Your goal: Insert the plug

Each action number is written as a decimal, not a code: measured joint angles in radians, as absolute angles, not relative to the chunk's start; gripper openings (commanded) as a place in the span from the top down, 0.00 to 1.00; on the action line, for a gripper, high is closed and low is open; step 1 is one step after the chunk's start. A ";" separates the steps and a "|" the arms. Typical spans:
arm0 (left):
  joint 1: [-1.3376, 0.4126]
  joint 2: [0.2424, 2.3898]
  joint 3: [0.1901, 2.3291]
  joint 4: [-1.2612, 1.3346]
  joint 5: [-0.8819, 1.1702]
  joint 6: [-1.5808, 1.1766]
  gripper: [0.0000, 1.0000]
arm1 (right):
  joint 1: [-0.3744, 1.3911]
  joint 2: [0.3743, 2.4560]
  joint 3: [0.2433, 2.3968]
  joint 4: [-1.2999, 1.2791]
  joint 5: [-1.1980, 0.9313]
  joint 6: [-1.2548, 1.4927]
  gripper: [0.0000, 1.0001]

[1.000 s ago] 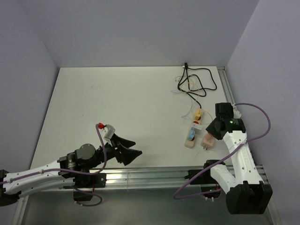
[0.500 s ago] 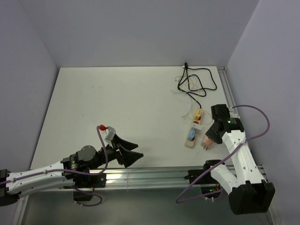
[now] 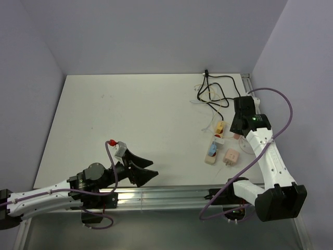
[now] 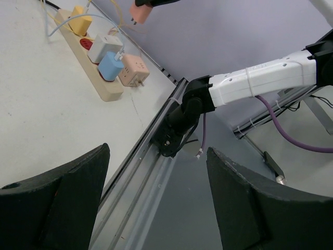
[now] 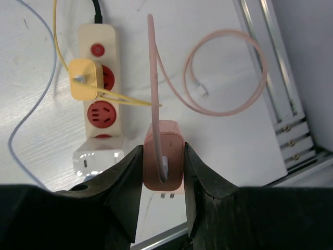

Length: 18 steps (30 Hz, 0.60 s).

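Two arms stand at the near edge of the white table (image 3: 130, 120). The left gripper (image 3: 153, 166) is held high near its base with jaws spread wide and nothing between them. The right gripper (image 5: 163, 156) is closed on the pink charger plug (image 5: 162, 136), which is carried above the table just to the right of the power strip (image 5: 109, 39).

One free red socket (image 5: 101, 113) is seen between the yellow plug (image 5: 83, 78) and the white adapter (image 5: 96, 159), and it is judged to be the target. The charger should be brought squarely over it, kept upright, and its prongs (image 5: 166, 196) matched to the slots before it is pressed straight down. The strip lies loose and could be pushed aside by an off-centre push. The pink cable (image 5: 229, 73) should be kept clear of the yellow lead.

Much is hidden. From above, the held charger is mostly covered by the wrist. Only the prong tips are shown, so their pattern cannot be told. The near end of the strip is cut off behind the fingers. A pink cube adapter (image 3: 231, 156) lies beside the strip, and its purpose cannot be told.
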<state>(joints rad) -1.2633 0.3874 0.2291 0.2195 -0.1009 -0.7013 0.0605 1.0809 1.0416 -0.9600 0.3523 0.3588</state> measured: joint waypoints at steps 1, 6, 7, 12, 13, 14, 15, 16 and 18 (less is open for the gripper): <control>-1.263 0.382 0.229 0.220 -0.101 -0.701 0.20 | 0.061 1.089 1.037 -0.930 0.359 0.317 1.00; -1.263 0.342 0.220 0.219 -0.103 -0.704 0.19 | 0.063 1.098 0.957 -0.851 0.345 0.154 1.00; -1.263 0.335 0.216 0.218 -0.103 -0.705 0.19 | 0.063 1.095 0.954 -0.852 0.339 0.134 1.00; -1.263 0.329 0.209 0.202 -0.103 -0.704 0.19 | 0.063 1.036 0.955 -0.855 0.266 0.044 1.00; -1.263 0.329 0.209 0.202 -0.103 -0.704 0.19 | 0.063 1.026 0.960 -0.860 0.257 0.047 1.00; -1.263 0.331 0.208 0.202 -0.103 -0.704 0.18 | 0.063 1.021 0.970 -0.870 0.255 0.075 1.00; -1.263 0.332 0.208 0.202 -0.103 -0.704 0.18 | 0.063 1.021 0.986 -0.884 0.257 0.112 1.00; -1.263 0.335 0.208 0.202 -0.103 -0.704 0.18 | 0.063 1.026 1.005 -0.897 0.258 0.150 1.00; -1.263 0.343 0.208 0.201 -0.103 -0.704 0.19 | 0.063 1.044 1.035 -0.921 0.257 0.243 1.00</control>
